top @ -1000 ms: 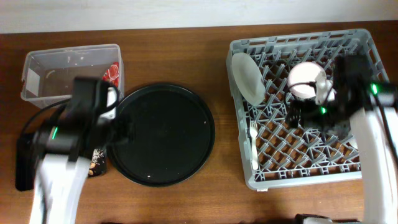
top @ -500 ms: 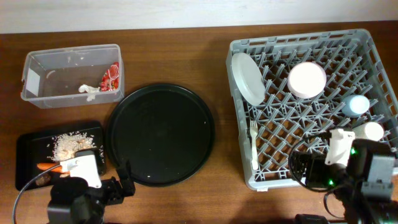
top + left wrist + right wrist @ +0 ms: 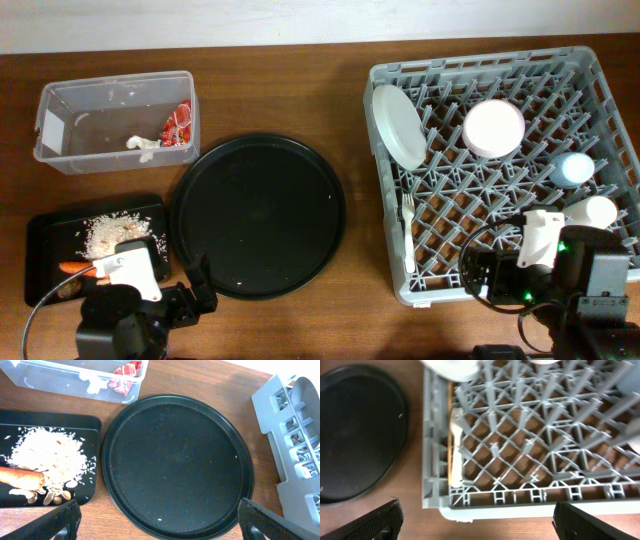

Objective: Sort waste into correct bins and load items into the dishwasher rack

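The dishwasher rack (image 3: 480, 62) holds the grey plate (image 3: 397, 125), pinkish-white bowl (image 3: 493, 128), blue cup (image 3: 572, 168), cream cup (image 3: 590, 210) and white fork (image 3: 407, 235). The clear tub (image 3: 60, 95) holds the red wrapper (image 3: 180, 124) and tissue (image 3: 140, 143). The black rectangular tray (image 3: 45, 240) holds rice (image 3: 105, 233), the carrot (image 3: 72, 268) and pale scraps (image 3: 50, 495). My left gripper (image 3: 160, 530) is open and empty, above the table's front edge by the round tray. My right gripper (image 3: 477, 527) is open and empty, above the rack's near wall (image 3: 520, 495).
A large round black tray (image 3: 260, 215) lies between the bins and the rack, bare except for a few specks. Both arm bodies sit at the near table edge, the left one (image 3: 120, 325) below the rectangular tray, the right one (image 3: 580, 290) over the rack's near right corner.
Both arms have pulled back to the near table edge, the left from over the bins, the right from over the cups in the rack. Nothing was carried away.
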Available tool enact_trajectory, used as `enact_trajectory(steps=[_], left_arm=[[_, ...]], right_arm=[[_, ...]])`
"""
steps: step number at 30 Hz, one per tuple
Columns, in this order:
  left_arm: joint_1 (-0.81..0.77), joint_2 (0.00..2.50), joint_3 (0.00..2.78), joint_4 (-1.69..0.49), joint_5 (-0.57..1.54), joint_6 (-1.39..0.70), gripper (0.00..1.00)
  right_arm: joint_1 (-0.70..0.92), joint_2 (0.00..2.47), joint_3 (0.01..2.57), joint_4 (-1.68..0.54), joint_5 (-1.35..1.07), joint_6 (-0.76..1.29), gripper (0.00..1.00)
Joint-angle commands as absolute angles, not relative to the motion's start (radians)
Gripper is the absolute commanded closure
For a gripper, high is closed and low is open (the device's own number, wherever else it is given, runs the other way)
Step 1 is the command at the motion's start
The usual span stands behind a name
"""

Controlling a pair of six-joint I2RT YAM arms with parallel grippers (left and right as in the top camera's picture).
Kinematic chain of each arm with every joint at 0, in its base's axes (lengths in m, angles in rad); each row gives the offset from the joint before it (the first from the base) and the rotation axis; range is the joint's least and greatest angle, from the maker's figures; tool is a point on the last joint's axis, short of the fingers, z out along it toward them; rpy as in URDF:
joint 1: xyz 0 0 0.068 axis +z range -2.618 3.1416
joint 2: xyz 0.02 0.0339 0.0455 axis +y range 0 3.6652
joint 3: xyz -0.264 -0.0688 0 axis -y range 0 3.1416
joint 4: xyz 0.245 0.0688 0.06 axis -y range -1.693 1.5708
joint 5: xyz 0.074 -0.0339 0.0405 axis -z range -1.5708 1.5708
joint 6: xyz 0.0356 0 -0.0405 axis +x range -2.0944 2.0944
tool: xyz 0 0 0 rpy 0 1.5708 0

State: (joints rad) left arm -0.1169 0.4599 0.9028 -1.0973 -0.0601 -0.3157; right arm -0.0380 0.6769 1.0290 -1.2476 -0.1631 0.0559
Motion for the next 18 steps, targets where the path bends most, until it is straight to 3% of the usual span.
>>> enact_trajectory(steps=[1,6,18], left_arm=[[-0.113,0.456,0.894,-1.096,-0.067,-0.329,0.01],[-0.113,0.456,0.894,-1.096,-0.067,-0.329,0.01],[-0.113,0.456,0.894,-1.096,-0.067,-0.329,0.01]], right_arm=[[0.02,0.65,1.024,-1.249,-0.123,0.062,0.01],[0.02,0.592,0.989,-1.133,-0.116,0.047,0.01],[0.02,0.178,0.393,-0.45,-0.119,0.033,0.01]])
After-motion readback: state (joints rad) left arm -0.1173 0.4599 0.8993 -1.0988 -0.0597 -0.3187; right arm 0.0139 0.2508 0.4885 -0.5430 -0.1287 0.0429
